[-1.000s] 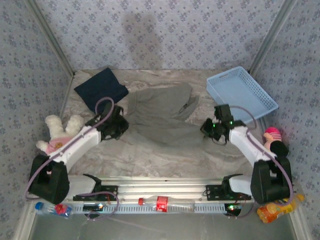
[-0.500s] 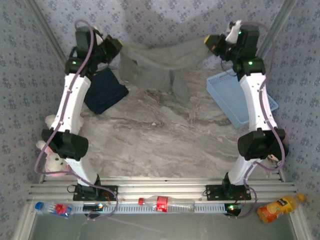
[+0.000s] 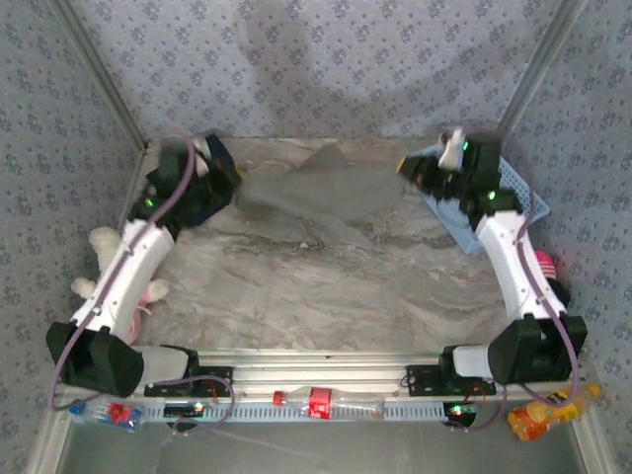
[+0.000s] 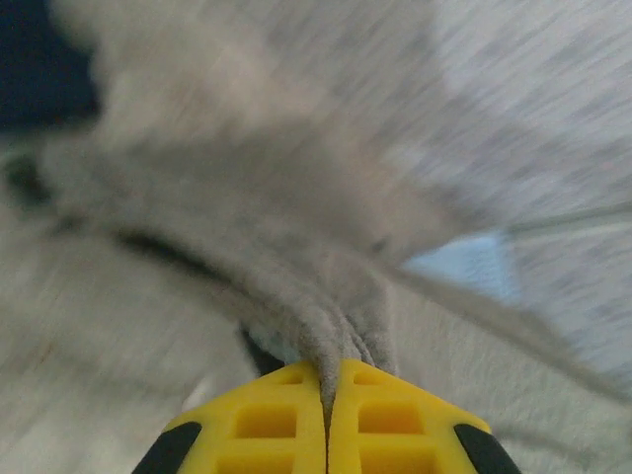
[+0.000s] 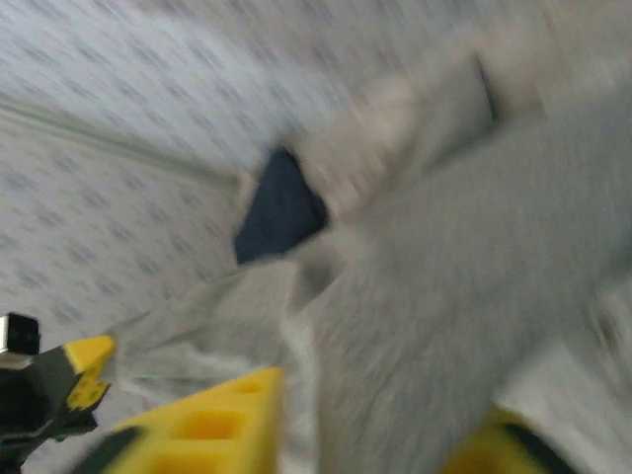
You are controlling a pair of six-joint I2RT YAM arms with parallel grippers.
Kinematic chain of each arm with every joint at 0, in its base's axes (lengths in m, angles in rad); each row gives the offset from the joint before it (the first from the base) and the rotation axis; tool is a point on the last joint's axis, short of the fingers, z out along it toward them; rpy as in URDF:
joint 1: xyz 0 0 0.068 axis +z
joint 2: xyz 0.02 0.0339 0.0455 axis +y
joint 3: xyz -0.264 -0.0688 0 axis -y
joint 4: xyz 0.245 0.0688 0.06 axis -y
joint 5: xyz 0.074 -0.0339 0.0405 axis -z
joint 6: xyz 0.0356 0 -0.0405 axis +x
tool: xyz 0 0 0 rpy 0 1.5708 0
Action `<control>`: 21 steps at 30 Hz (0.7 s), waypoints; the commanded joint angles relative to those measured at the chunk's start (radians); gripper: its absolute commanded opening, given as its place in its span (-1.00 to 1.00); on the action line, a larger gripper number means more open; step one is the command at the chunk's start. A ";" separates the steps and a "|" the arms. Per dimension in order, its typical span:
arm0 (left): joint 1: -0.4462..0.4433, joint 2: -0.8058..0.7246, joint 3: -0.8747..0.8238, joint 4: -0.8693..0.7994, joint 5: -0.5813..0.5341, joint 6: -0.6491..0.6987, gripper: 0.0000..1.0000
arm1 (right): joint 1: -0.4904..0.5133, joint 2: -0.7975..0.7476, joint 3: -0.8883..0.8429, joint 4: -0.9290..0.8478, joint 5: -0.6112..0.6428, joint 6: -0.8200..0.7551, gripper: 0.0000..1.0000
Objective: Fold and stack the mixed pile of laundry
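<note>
The grey garment [image 3: 316, 193] hangs stretched across the far side of the table [image 3: 316, 296], slung between the two arms, and the navy shirt [image 4: 39, 69] lies at the far left, just behind the left arm. The left claw [image 4: 328, 380] is clenched on a gathered corner of the grey cloth, its yellow fingers pressed together with the fabric pinched between them. The right claw [image 5: 360, 434] has its jaws standing apart with grey cloth across the gap; the view is blurred, but it looks released rather than grasping. That mismatch is the main risk: with one corner free and the other held, the cloth would likely drop unevenly, bunching toward the left instead of lying flat for folding. Any pull from the left arm could drag it over the navy shirt and tangle the two. The free right end is close to the basket [image 3: 523, 193], so it might drape over the rim or catch there. If a fold of cloth snags on a right finger, that arm could lift it again and spoil the spread
</note>
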 commanded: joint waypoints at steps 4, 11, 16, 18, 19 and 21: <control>-0.163 -0.249 -0.448 0.005 -0.075 -0.184 -1.00 | -0.013 -0.253 -0.396 -0.220 0.081 0.035 1.00; -0.198 -0.373 -0.594 -0.055 -0.120 -0.236 -1.00 | 0.086 -0.412 -0.494 -0.350 0.283 0.035 1.00; -0.201 -0.428 -0.667 -0.072 -0.129 -0.262 -1.00 | 0.233 -0.417 -0.581 -0.365 0.384 0.126 0.92; -0.203 -0.454 -0.710 -0.063 -0.138 -0.291 -1.00 | 0.262 -0.420 -0.631 -0.326 0.407 0.181 0.70; -0.204 -0.470 -0.733 -0.056 -0.145 -0.308 -1.00 | 0.271 -0.419 -0.661 -0.292 0.420 0.207 0.53; -0.204 -0.497 -0.775 -0.043 -0.158 -0.337 -1.00 | 0.273 -0.406 -0.712 -0.211 0.420 0.249 0.26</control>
